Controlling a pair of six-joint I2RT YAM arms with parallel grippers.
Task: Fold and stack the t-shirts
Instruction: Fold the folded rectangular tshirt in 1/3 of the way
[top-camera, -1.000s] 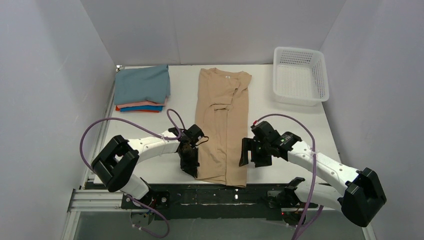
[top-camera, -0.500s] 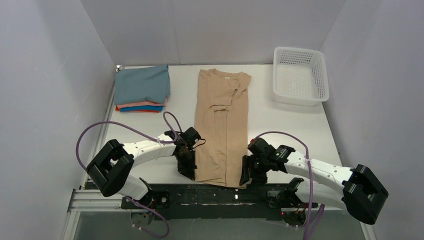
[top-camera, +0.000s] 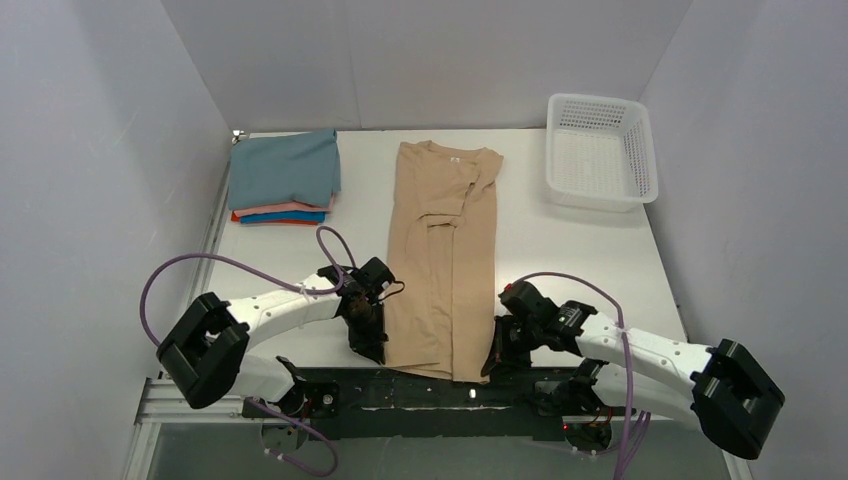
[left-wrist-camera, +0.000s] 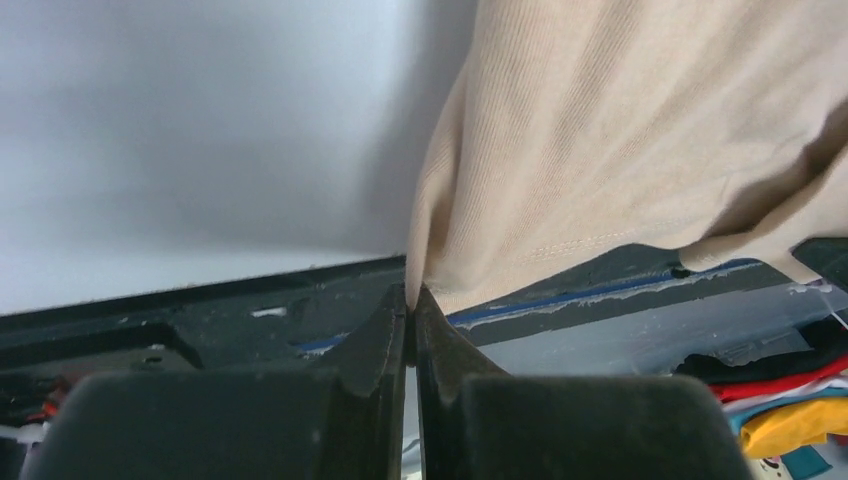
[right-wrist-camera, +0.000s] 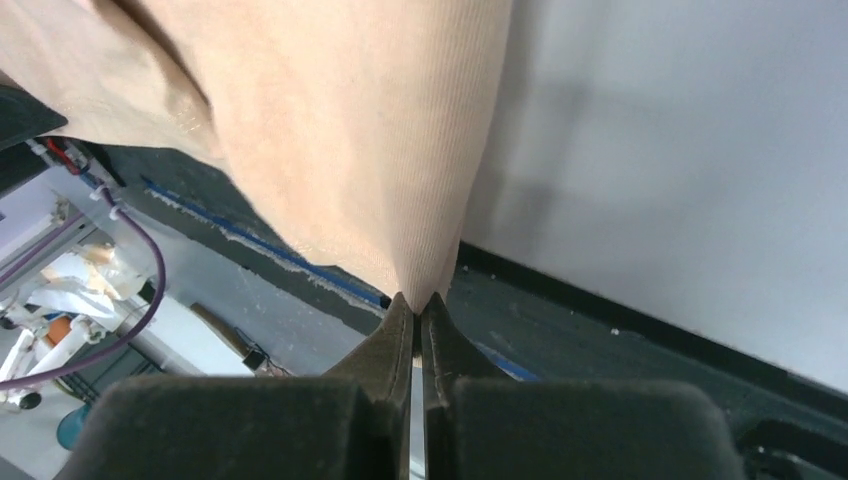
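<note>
The tan shirt (top-camera: 445, 250) lies lengthwise down the middle of the table (top-camera: 570, 250), neck at the far end and hem at the near edge. Its sleeves and sides are already turned in, so it reads as one long narrow strip with a few creases around the middle.

At the hem, each near corner is caught. The left claw (top-camera: 372, 348) is clenched on the left corner; its wrist view shows the two fingers pressed together with the cloth edge nipped at their tips. The right claw (top-camera: 492, 360) is clenched on the right corner in the same way, a small peak of cloth rising out of its closed tips. Both grips look thin, taking only the very edge of the fabric.

Judging by this, the step in hand is the end-to-end fold: the hem has to go up and over toward the neck. That calls for both arms to lift together, carry the hem away from the near edge at an even pace, and lay it down square near the collar before letting go. If one side leads, the fold will skew; if a pinch slips, that corner will drop.

A pile of folded shirts (top-camera: 285, 175), grey-blue on top, waits at the far left corner, well apart. A white basket (top-camera: 600, 102) stands at the far right.
</note>
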